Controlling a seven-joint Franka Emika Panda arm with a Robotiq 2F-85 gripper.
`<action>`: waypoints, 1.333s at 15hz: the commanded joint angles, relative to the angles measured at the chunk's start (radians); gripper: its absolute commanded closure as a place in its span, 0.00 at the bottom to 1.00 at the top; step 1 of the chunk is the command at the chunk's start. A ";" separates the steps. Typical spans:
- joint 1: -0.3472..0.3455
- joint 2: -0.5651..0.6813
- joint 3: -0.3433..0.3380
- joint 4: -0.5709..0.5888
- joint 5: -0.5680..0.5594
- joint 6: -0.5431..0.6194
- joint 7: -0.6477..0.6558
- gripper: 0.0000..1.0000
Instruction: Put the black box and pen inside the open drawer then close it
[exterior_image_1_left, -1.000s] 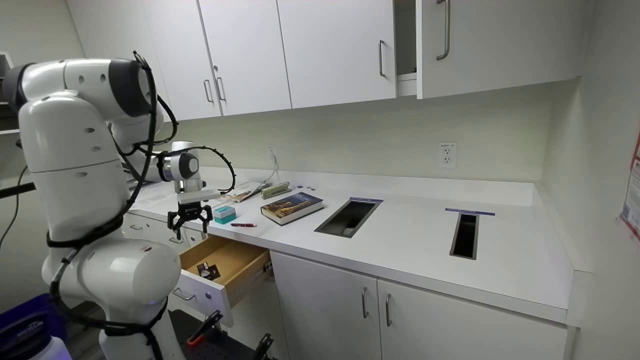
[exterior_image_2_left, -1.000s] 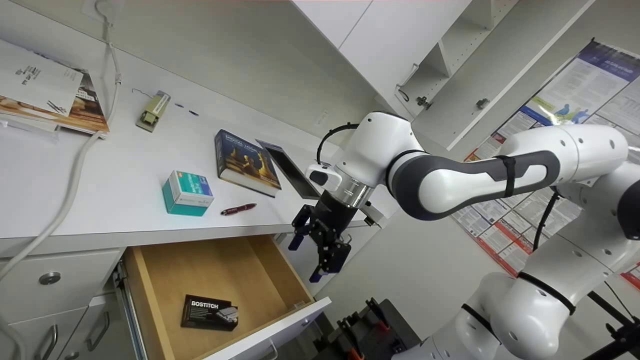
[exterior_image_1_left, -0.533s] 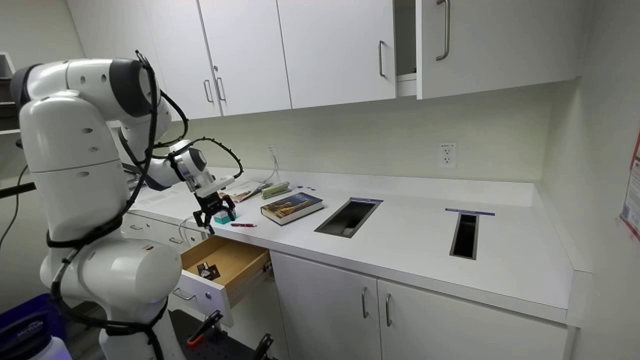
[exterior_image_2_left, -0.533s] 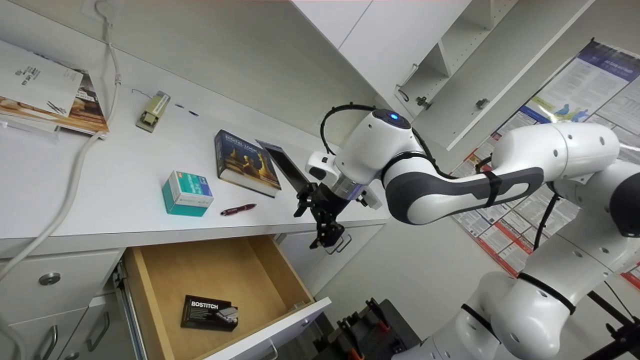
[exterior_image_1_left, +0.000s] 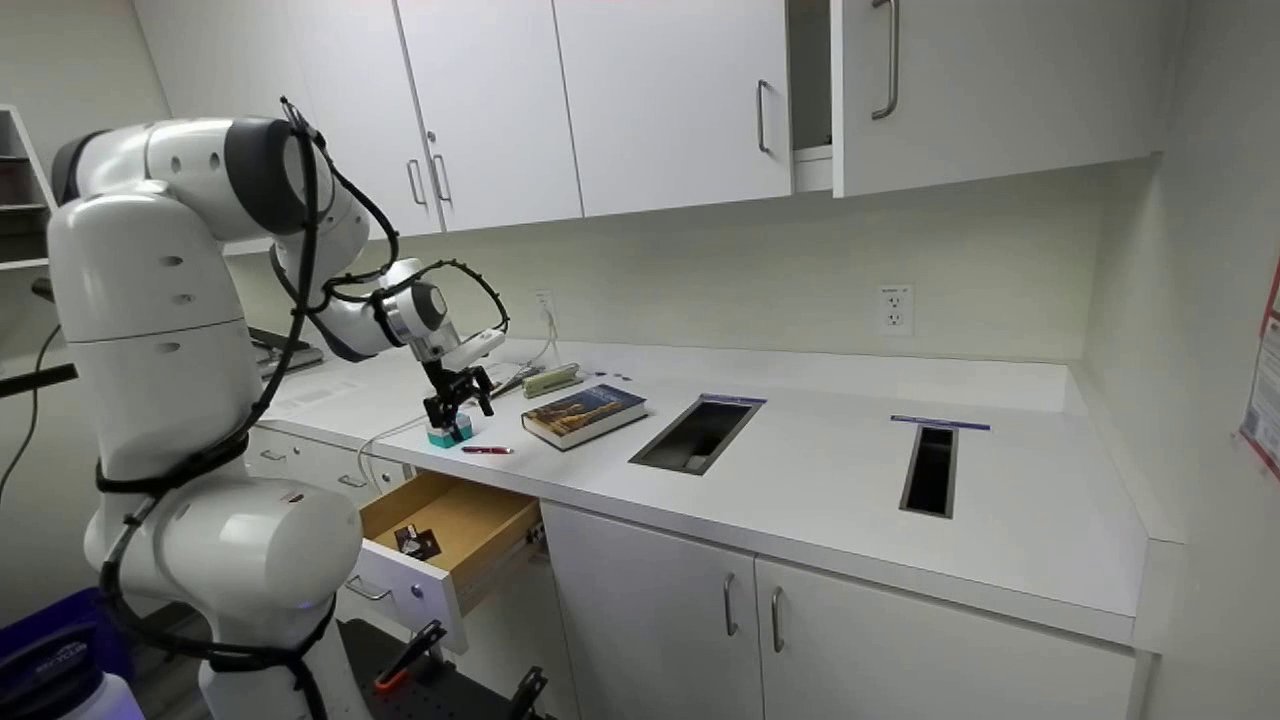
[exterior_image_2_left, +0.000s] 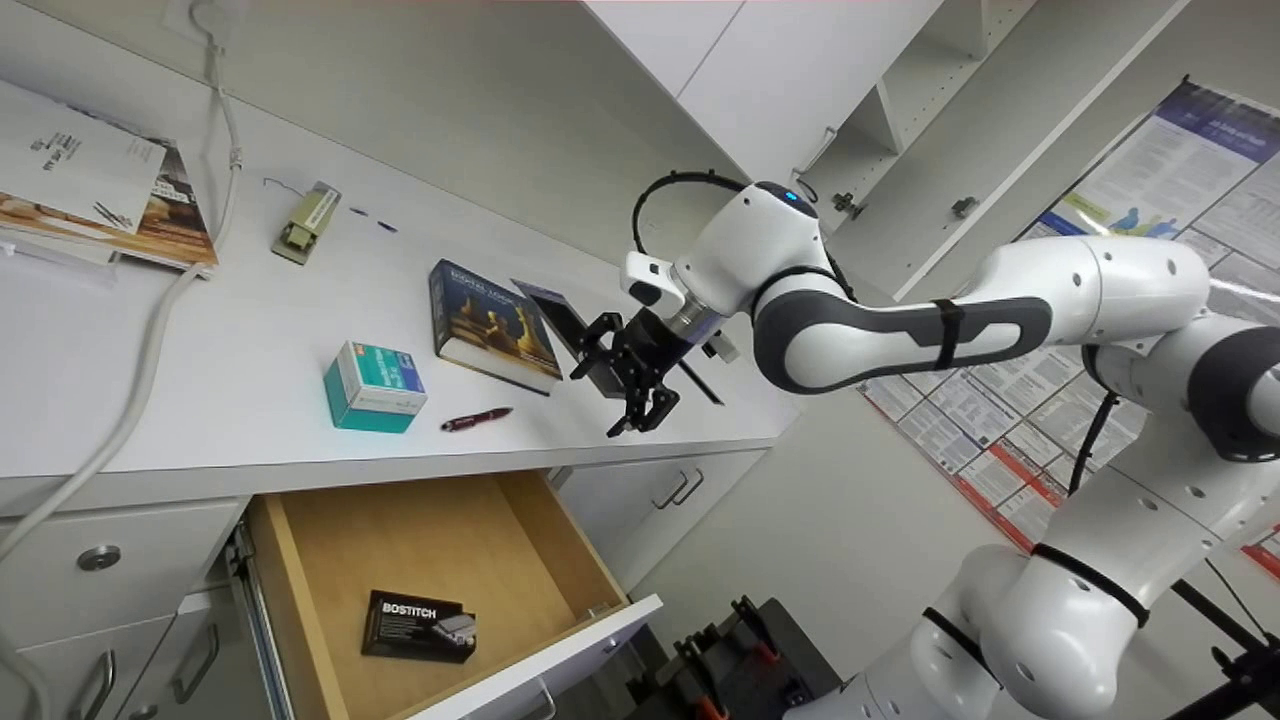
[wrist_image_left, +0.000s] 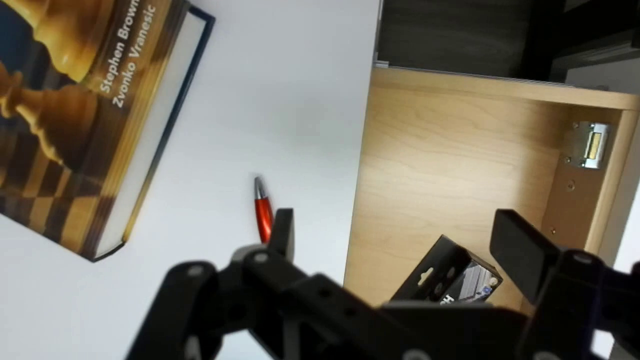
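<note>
The hand (wrist_image_left: 395, 235) hangs in mid-air, 2 fingers (wrist_image_left: 522, 254) spread wide.

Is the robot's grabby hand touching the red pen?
Apart. In an exterior view, white countertop shows plainly between the red pen and the open gripper. In the wrist view, the gripper merely hides one end of the pen.
</note>
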 joint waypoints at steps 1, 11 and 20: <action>-0.020 0.085 -0.006 0.096 0.108 -0.004 -0.220 0.00; -0.001 0.236 0.004 0.198 0.068 -0.020 -0.254 0.00; -0.014 0.262 0.002 0.205 0.050 0.110 -0.307 0.00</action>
